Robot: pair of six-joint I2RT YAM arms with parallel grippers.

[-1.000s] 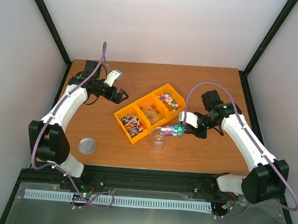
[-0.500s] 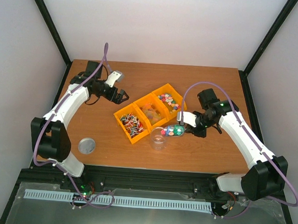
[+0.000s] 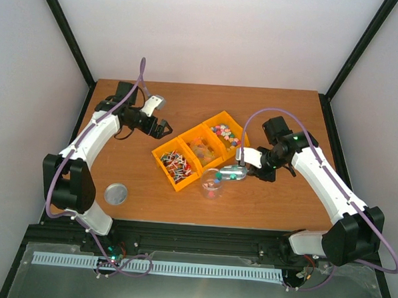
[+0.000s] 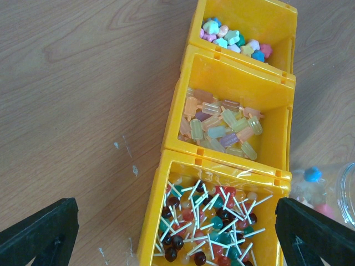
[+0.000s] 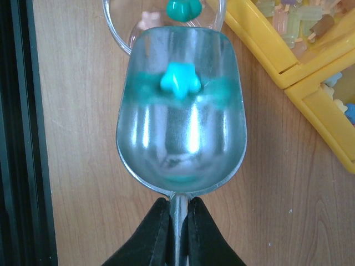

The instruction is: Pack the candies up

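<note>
One candy (image 5: 180,78) sits in the scoop (image 5: 183,144) my right gripper (image 5: 178,209) clenches; mid-pour, I judge steeper tilt over the jar (image 3: 212,184) comes next.

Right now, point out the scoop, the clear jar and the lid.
metal scoop (image 5: 183,138): right wrist view, middle of its bowl.
clear jar (image 3: 212,184): top external view, its body.
silver lid (image 3: 116,193): top external view, its flat top.

scoop (image 5: 180,127): shiny silver, with teal reflections
candies (image 4: 233,41): pastel pink, green, yellow and blue mix; one teal piece in the scoop
bins (image 4: 222,160): bright yellow
lollipops (image 4: 211,221): dark red, brown and green heads, white sticks
table (image 4: 83,83): brown wood grain
jar (image 3: 212,184): clear
lid (image 3: 116,193): grey
cables (image 3: 142,69): purple
</note>
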